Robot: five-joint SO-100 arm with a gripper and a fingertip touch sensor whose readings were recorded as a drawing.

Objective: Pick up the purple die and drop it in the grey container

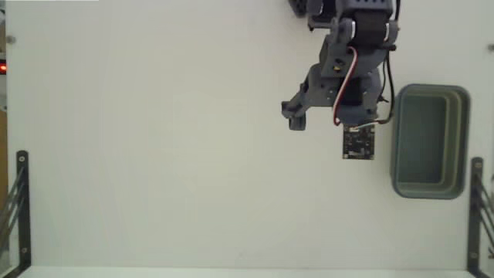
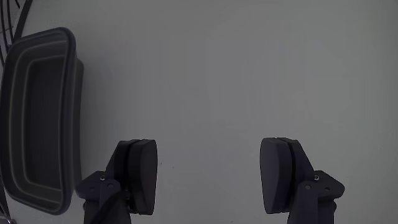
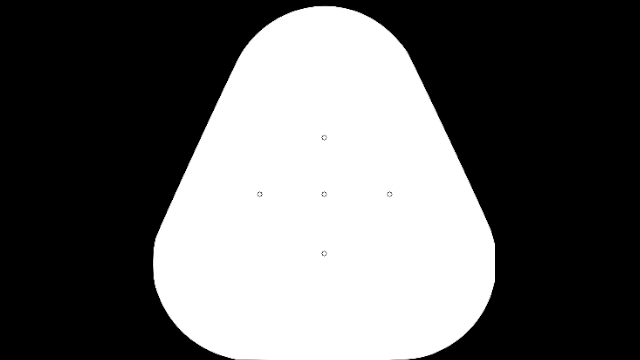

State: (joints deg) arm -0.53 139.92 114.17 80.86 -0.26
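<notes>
Though deep and thick-rimmed, the grey container sits rounded and rectangular.

Plain white table; black metal brackets at both lower edges.

Grey-green container, dark grey hand, white table
</notes>
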